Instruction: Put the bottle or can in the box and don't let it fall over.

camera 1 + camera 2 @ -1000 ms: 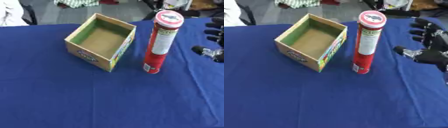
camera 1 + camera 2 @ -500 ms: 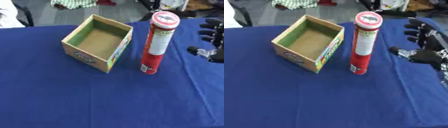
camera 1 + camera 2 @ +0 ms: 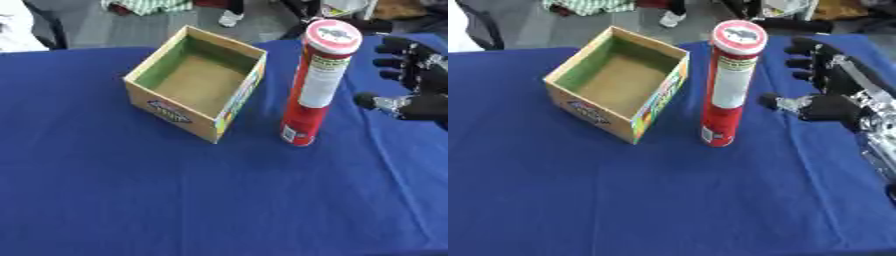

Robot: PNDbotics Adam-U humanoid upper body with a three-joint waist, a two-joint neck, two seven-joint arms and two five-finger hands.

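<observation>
1. Two task things are standing on the blue desk (image 3: 131, 200): a tall red can (image 3: 317, 85), upright, and an open cardboard box (image 3: 197, 90) just beside it on its left, apart from it.
2. One hand is showing: the right hand (image 3: 833, 102) is hovering near the can's right side, not touching it, with fingers (image 3: 805, 52) spread wide and the thumb pointing toward the can's middle. The left hand is showing in neither view.
3. Judged handling: the can is looking stiff and smooth, probably a light cardboard tube with a slick label, so the fingers may be sliding on it. Being tall on a narrow base, it is tipping easily under any sideways push.
4. Judged hold: wrapping the fingers and thumb round the can at or a little above mid-height is keeping the pull near its balance point; a hold close to the lid or the base is inviting a swing.
5. Judged risk: the box is shallower than the can, so the can is needing to be set down flat on the box floor and let go only when standing square.
</observation>
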